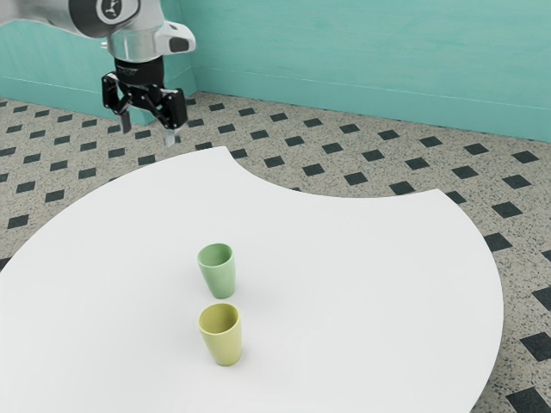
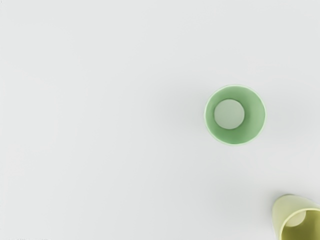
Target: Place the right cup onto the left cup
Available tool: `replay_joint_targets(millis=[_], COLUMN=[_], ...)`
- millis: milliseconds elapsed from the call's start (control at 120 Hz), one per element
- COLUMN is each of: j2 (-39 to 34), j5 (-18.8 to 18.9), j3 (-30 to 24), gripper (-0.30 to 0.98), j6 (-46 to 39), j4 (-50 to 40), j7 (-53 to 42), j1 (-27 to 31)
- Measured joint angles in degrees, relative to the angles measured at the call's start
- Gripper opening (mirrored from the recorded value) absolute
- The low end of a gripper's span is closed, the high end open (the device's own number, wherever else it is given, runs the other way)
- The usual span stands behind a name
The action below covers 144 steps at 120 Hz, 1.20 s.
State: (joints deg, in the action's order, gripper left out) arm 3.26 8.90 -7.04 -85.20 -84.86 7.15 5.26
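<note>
Standing upright: green cup (image 1: 220,277) and yellow cup (image 1: 225,344).
Both taper downward, green nearer the inward-curved edge of the table (image 1: 362,267); gripper (image 1: 148,136) spread wide.

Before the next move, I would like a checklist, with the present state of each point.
1. Hand open: ok, fingers apart.
2. Green cup and yellow cup upright: ok.
3. Cups separate: ok, a gap lies between them.
4. Green cup empty: ok, its bare bottom shows.
5. Yellow cup whole in wrist view: not ok, the picture's edge cuts it.
6. Hand down at a cup: not ok, it is away from both.
</note>
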Motion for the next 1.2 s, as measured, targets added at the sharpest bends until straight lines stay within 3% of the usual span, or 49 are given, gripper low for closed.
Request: replay_joint_targets(millis=[183, 333, 783, 1200], j2=[0.17, 0.33, -0.25, -3.95], j5=[0.01, 0.0, -0.14, -3.76], j3=[-3.28, -7.73, -19.58, -20.47], gripper=[0.69, 0.69, 0.69, 0.69], j6=[-0.53, -1.55, -10.71, -18.8], j4=[-0.43, -2.43, -15.18, -27.19], j7=[0.49, 3.83, 21.48, 38.57], j1=[2.78, 0.71, 0.51, -0.11])
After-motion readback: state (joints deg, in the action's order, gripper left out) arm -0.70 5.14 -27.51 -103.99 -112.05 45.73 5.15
